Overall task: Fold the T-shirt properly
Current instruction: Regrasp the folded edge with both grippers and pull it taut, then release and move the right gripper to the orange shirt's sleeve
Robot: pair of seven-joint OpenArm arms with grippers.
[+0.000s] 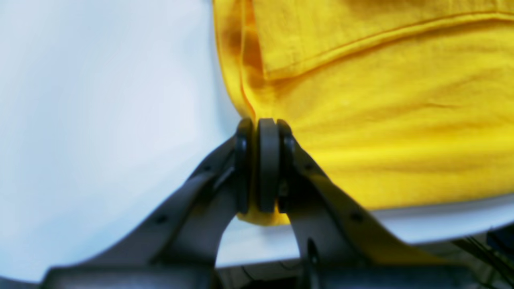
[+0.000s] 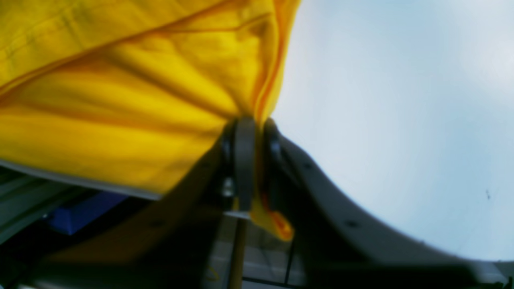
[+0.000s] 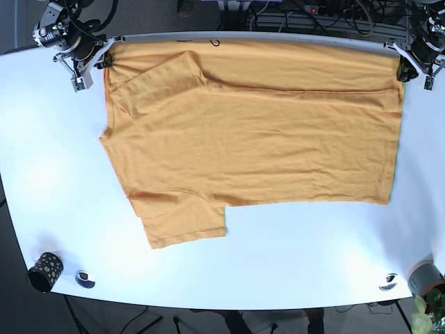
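Along the surface's (image 3: 55, 174) twelve o'clock edge, the T-shirt (image 3: 250, 139) lies spread, its far corners pinched by the left tool (image 1: 263, 164) and right tool (image 2: 251, 160). Thin bites could slip under uneven pulling, skewing the fold.

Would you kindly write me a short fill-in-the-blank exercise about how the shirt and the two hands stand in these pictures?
1. The T-shirt is coloured ____.
2. The left hand is ____ on the shirt's edge.
3. In the base view, the right hand holds the shirt at the table's top ____ corner.
4. The lower sleeve lies ____ on the table.

Missing words: yellow; shut; left; flat
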